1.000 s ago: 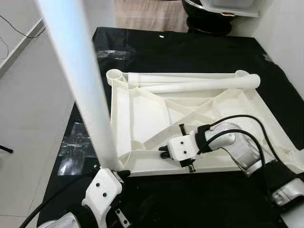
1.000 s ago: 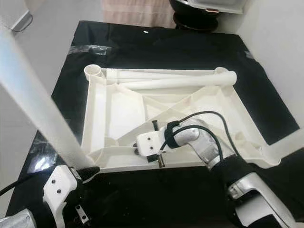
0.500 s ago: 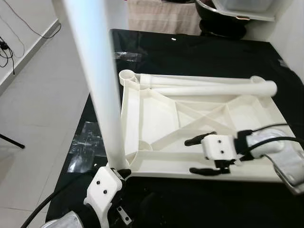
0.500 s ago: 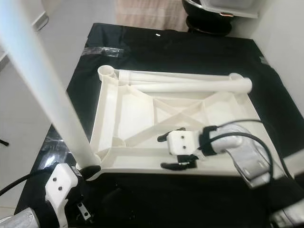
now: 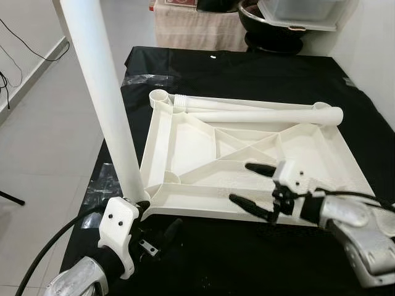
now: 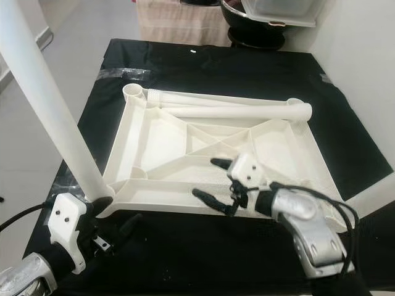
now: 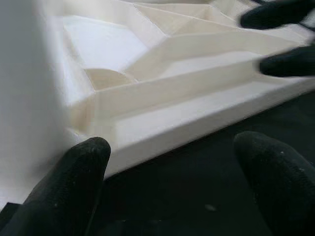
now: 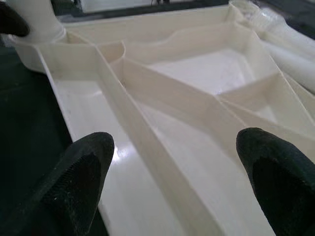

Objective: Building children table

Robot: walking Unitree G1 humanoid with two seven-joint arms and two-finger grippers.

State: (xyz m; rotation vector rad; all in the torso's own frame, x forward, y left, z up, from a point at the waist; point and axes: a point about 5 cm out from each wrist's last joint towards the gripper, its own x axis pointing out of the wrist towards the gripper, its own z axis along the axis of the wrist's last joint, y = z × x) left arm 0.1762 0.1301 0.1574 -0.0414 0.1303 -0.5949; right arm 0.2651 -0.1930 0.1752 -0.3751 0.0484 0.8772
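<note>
Item: white plastic tabletop (image 5: 203, 148), upside down on the black bench (image 5: 271, 74), ribs up; one leg (image 5: 102, 105) standing in its near-left corner socket, another in the near-right one, two more legs (image 5: 265, 114) lying along the far edge. Likely light, stiff, slick, so you should take it by a rib or rim. Left tool (image 5: 154, 231) spread beside the leg's base; right tool (image 5: 256, 188) spread over the near rim

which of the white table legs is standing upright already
The leg in the near-left corner socket of the upturned tabletop, by the left gripper, and another in the near-right corner socket. The other legs lie flat along its far edge.
</note>
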